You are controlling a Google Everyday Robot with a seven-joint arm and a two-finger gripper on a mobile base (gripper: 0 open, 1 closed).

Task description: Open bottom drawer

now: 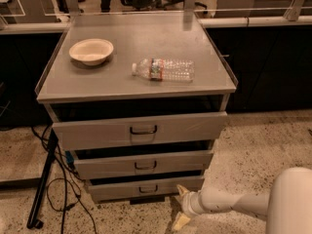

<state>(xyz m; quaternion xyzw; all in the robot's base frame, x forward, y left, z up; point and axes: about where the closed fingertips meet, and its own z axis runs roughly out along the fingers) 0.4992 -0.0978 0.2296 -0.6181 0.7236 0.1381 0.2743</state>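
Observation:
The bottom drawer point(146, 187) is the narrowest, lowest grey front of the cabinet, with a small dark loop handle point(147, 189) at its centre. It stands slightly out, with a dark gap above it. My gripper point(180, 206) is on the end of the white arm, low and in front of this drawer's right part, near the floor. Its fingers are spread, one fingertip point(182, 191) up by the drawer's lower right corner and the other down by the floor. It holds nothing and is apart from the handle.
The mid-sized drawer point(144, 165) and the widest top drawer point(141, 129) sit above. A bowl point(91, 51) and a lying plastic bottle point(164, 69) are on the cabinet top. Cables and a black pole point(41, 184) stand at the left on the speckled floor.

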